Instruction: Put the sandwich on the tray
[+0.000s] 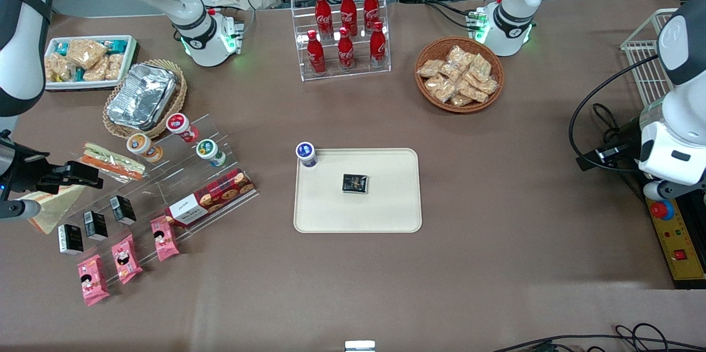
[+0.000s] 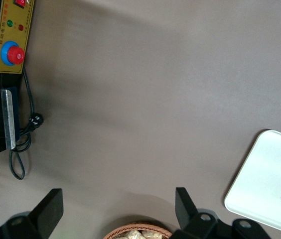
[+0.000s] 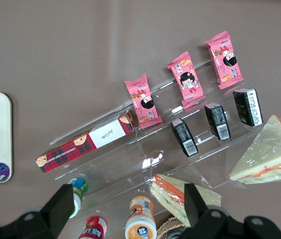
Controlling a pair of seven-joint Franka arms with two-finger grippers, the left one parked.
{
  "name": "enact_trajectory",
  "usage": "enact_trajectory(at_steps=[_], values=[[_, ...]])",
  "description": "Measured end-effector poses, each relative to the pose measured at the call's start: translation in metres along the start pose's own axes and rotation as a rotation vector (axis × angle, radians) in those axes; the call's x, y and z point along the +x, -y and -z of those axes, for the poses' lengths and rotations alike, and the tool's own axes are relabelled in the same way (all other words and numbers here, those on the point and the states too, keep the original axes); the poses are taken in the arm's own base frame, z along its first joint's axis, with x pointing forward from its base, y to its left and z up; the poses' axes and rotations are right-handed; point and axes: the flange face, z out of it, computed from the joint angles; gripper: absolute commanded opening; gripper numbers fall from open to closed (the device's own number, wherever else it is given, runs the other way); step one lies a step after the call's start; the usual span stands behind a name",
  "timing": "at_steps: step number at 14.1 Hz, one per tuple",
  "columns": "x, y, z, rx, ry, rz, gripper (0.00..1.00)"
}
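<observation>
The pincer (image 1: pixel 83 174) is hovering over the working arm's end of the desk (image 1: pixel 496 186), above the clear stepped rack (image 1: pixel 182 186), and its fingers (image 3: pixel 63 206) are standing spread with nothing between them. The sandwich (image 3: pixel 270 152) is lying flat on the desk at the rack's edge, wrapped in clear film, pale bread up, an orange line of filling showing along its cut side. In the front view it is sitting partly under the arm, at about eight o'clock from the pincer. The long striped sandwich (image 1: pixel 113 161) is resting on the rack, just at the pincer's three o'clock. The tray (image 1: pixel 386 214) is waiting mid-desk, well apart from the sandwich, carrying a small dark packet (image 1: pixel 355 183) near its centre and a blue-capped cup (image 1: pixel 306 154) at one corner.
</observation>
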Motion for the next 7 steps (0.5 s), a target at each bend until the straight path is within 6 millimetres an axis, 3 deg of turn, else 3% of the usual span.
enact_trajectory(at_steps=[7], values=[[-0.006, 0.002, 0.018, 0.000, -0.031, 0.003, 0.98]])
